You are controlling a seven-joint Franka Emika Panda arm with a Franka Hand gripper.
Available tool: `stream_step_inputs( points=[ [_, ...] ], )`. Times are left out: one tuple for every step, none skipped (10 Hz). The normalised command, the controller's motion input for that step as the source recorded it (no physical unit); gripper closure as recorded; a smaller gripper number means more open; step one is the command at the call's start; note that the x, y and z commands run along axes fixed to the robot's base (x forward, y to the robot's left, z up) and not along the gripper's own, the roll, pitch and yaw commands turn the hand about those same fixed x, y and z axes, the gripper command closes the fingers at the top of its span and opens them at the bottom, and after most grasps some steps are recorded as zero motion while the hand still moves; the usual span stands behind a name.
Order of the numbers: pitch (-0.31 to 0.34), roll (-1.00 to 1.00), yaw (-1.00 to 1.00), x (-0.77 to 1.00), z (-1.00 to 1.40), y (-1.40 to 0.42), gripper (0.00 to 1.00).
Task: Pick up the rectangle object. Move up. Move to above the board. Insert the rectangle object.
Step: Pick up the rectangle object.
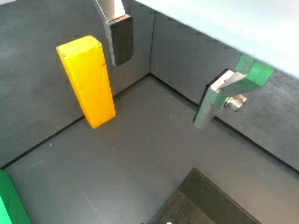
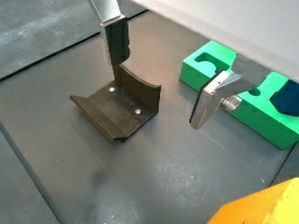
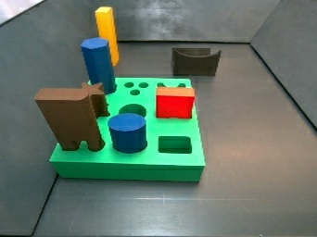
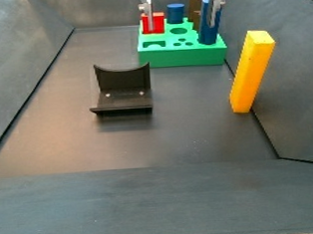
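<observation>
Hovering open-jawed and empty, gripper (image 1: 170, 74) near tall slim orange-yellow rectangle object (image 1: 89, 80); best straddled squarely across narrow smooth faces, kept upright.

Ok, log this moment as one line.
gripper: open, empty, in wrist views | rectangle object: upright on floor, ungrasped | board: rectangular hole free

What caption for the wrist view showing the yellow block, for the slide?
Open gripper above the dark floor, nothing between its fingers; the rectangle object stands upright beside one finger, not yet grasped.
</observation>
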Motion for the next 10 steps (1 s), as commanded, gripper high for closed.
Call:
stream_step_inputs(
  points=[
    [-0.097,-0.06,-0.10,-0.94,-0.03,0.14,0.00],
    [-0.099,-0.01,-0.11,-1.00,0.00,0.12,0.00],
    [-0.104,0.05,0.00,-1.00,0.34,0.07,0.00],
    [-0.107,0.05,0.00,-1.00,0.35,0.07,0.00],
    [-0.130,0.01,-0.03,-1.00,0.01,0.04,0.00],
    [-0.117,0.08,-0.06,-1.00,-0.15,0.00,0.00],
    [-0.107,0.16,-0.04,-1.00,-0.25,0.00,0.00],
    [-0.104,0.18,-0.05,-1.00,-0.24,0.00,0.00],
    [-0.101,0.18,-0.07,-1.00,-0.24,0.01,0.00],
    [-0.097,0.18,-0.07,-1.00,-0.23,0.01,0.00]
  ],
)
